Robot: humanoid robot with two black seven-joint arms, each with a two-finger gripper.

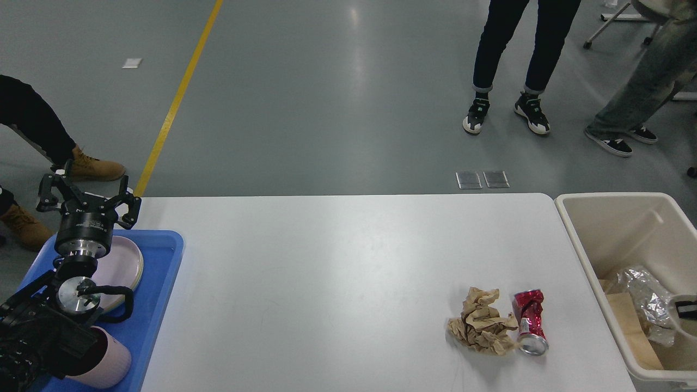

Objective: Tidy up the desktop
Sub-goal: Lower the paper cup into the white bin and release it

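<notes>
White desktop (337,272) bearing crumpled brown paper (482,321) touching a crushed red can (529,321); left gripper (87,198) (fingers spread, empty) above the blue tray (163,283).

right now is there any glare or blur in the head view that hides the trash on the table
Head view: sharp overall; glare streaks only on the far floor. The crumpled brown paper and crushed red can on the desktop show clearly, casting soft shadows.

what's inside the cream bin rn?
In the cream bin: crumpled foil, brown paper, and a white cup at the frame edge. Anything beneath them is hidden.
</notes>
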